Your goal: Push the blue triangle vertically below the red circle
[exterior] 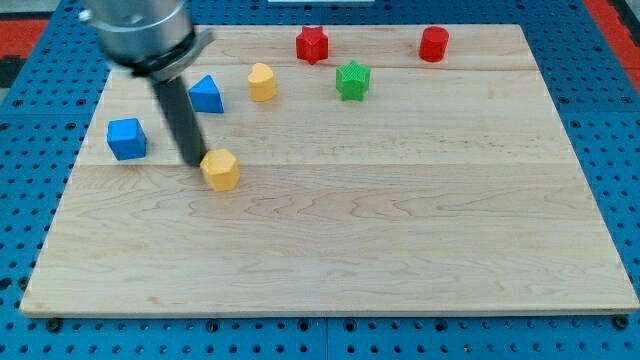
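Pale wooden board (400,230) on blue perforated table (30,200); red strip (615,20) at view's top-right corner.

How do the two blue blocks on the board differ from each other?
The blue triangle has a sloped, wedge-like outline, while the blue cube is boxy with square faces. The triangle sits nearer the view's top, just right of the rod; the cube lies lower and further toward the view's left. My tip rests below the triangle, right of the cube, touching neither and closest to the yellow block. Both share the same blue colour and similar size.
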